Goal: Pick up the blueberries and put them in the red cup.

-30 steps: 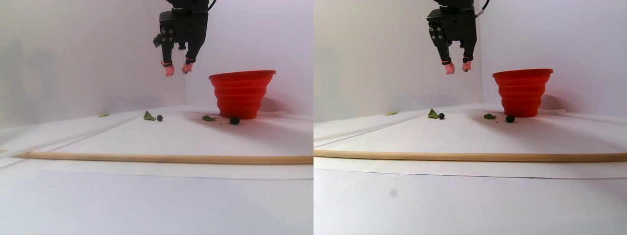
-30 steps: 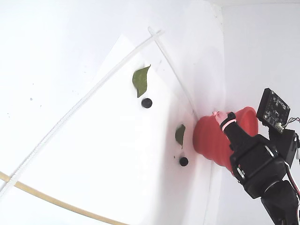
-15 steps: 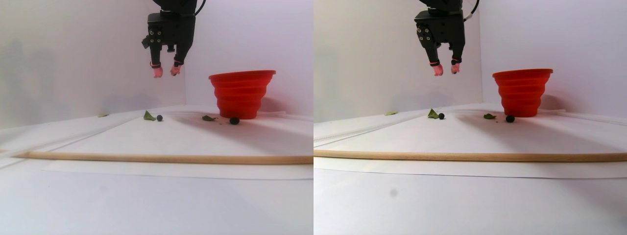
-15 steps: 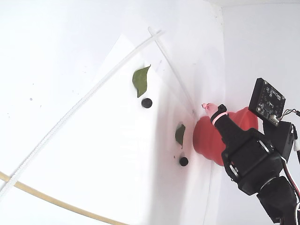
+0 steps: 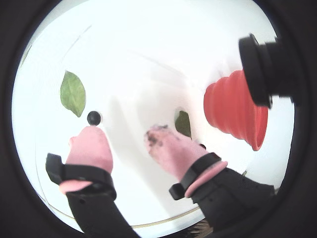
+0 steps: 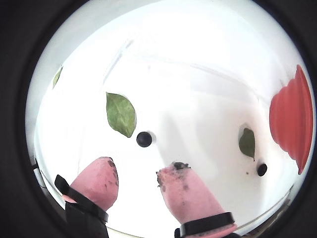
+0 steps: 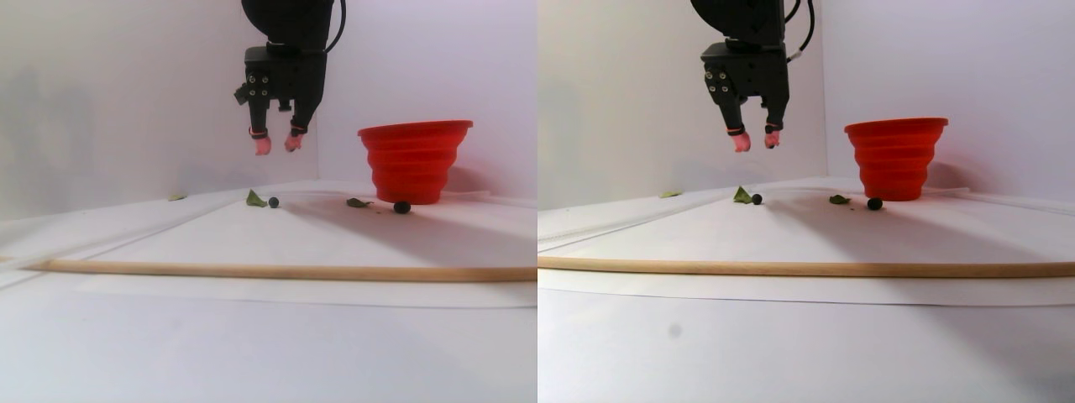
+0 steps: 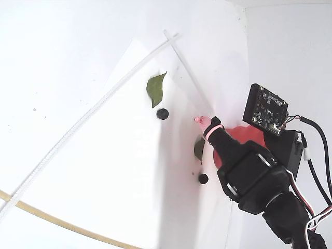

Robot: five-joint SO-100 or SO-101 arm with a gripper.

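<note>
Two blueberries lie on the white sheet. One blueberry [image 6: 144,139] [image 5: 93,117] [image 7: 274,202] [image 8: 163,113] sits beside a large leaf. The other blueberry [image 6: 262,169] [image 7: 402,206] [image 8: 203,178] rests close to the foot of the red cup [image 7: 416,159] [image 5: 233,111] [image 6: 290,119] [image 8: 244,134]. My gripper [image 7: 277,144] [image 5: 124,133] [image 6: 138,166] [image 8: 201,121] hangs open and empty in the air, left of the cup in the stereo pair view and well above the berry by the leaf. The pink fingertips [image 6: 101,171] carry dark smudges.
A large green leaf [image 6: 121,113] [image 8: 155,89] and a smaller leaf [image 6: 246,143] [image 8: 199,149] lie near the berries. A wooden strip [image 7: 277,271] crosses the front of the table. White walls meet in a corner behind the cup.
The open gripper has swung away from above the cup's side, moving left and lower in the stereo pair view, toward the berry by the leaf. Berries, leaves and cup stay put.
</note>
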